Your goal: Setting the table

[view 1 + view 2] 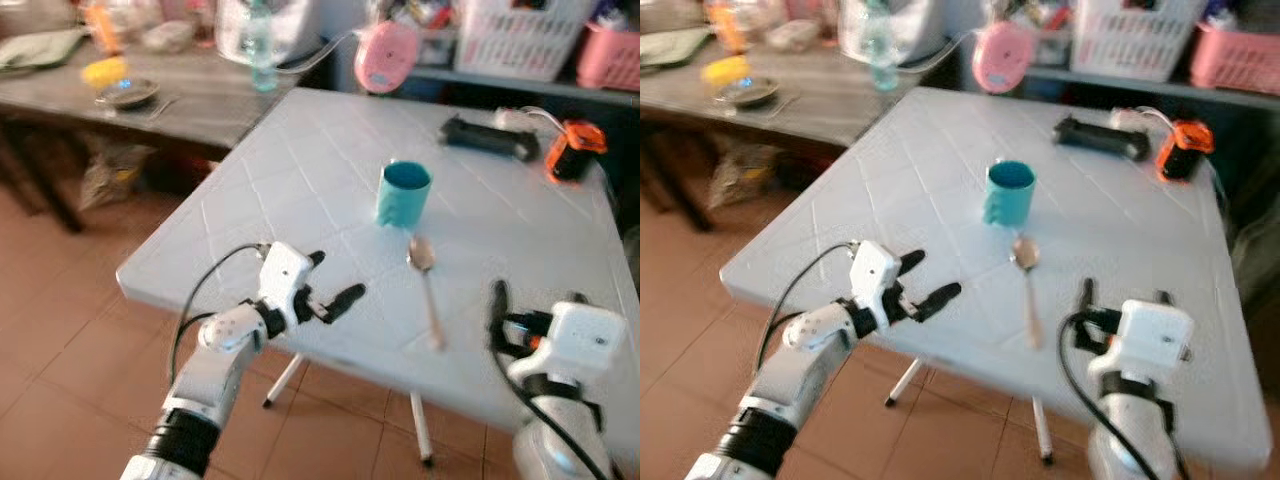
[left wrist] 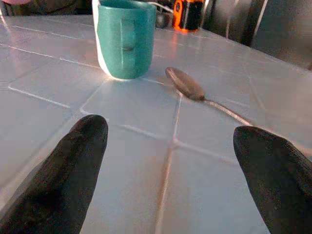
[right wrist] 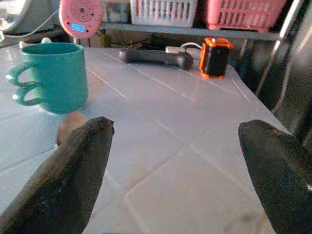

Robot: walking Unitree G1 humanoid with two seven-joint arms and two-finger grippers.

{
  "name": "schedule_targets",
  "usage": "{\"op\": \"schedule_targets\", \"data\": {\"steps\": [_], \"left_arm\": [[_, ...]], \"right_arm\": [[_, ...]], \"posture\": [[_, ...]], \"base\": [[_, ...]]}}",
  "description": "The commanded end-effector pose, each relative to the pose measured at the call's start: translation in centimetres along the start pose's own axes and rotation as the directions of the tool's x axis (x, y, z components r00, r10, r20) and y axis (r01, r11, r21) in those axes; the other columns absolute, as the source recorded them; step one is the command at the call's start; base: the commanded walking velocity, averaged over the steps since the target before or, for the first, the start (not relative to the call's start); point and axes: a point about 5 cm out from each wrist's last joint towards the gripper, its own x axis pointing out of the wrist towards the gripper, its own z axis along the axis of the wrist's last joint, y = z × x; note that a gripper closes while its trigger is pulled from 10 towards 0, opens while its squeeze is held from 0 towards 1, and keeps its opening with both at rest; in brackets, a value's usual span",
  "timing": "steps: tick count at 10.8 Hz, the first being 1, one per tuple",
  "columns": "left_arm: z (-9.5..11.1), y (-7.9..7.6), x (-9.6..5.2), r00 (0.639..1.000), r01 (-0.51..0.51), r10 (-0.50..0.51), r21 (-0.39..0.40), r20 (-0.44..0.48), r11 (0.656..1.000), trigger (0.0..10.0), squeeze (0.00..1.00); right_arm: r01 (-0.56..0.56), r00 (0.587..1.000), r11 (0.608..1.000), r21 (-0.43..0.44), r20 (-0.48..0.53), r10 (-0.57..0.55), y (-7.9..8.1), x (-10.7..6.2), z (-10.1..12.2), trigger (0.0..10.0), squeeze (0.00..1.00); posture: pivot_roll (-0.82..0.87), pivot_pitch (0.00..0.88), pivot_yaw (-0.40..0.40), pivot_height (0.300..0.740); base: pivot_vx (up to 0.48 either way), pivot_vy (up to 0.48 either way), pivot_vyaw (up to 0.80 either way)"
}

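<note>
Teal ceramic mug (image 1: 403,194), frame centre: rigid, breakable, grip handle | slim metal spoon (image 1: 428,287) below it: light, slippery | left gripper (image 1: 331,287), right gripper (image 3: 175,170): fingers apart, empty

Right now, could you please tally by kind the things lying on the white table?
Mugs: 1, teal mug
Spoons: 1, spoon
Black tools: 1, black tool
Orange devices: 1, orange device
Total: 4

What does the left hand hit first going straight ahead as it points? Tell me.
Probably the spoon: the open left hand points low over the table toward its bowl, with the teal mug just beyond. Depth is uncertain.
</note>
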Motion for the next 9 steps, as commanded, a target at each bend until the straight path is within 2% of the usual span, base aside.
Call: {"op": "schedule_targets", "data": {"steps": [1, 6, 8, 9], "left_arm": [[0.0, -0.2, 0.1, 1.000, 0.002, -0.002, 0.004, -0.001, 1.000, 10.0, 0.00], [0.1, -0.7, 0.1, 1.000, 0.020, -0.020, 0.007, 0.016, 1.000, 10.0, 0.00], [0.1, -0.6, 0.0, 1.000, 0.024, -0.024, 0.016, 0.013, 1.000, 10.0, 0.00], [0.1, -0.7, -0.1, 0.999, 0.037, -0.037, 0.011, 0.005, 0.999, 10.0, 0.00]], "right_arm": [[0.009, 1.000, 1.000, -0.001, -0.006, -0.009, -0.2, 0.0, -0.1, 10.0, 0.00], [-0.001, 1.000, 1.000, -0.002, -0.012, 0.001, 0.0, 0.1, -0.3, 10.0, 0.00], [-0.024, 0.999, 1.000, 0.008, -0.027, 0.024, 0.4, 0.4, -0.4, 10.0, 0.00], [-0.068, 0.996, 0.997, 0.039, -0.058, 0.070, 0.9, 0.5, -0.8, 10.0, 0.00]], "posture": [[-0.06, 0.083, 0.044, 0.740], [-0.05, 0.089, 0.042, 0.740], [-0.05, 0.091, 0.039, 0.740], [-0.05, 0.096, 0.037, 0.740]], "base": [[0.000, 0.307, 0.00], [0.000, 0.000, 0.00], [0.000, 0.000, 0.00], [0.000, 0.000, 0.00]]}}
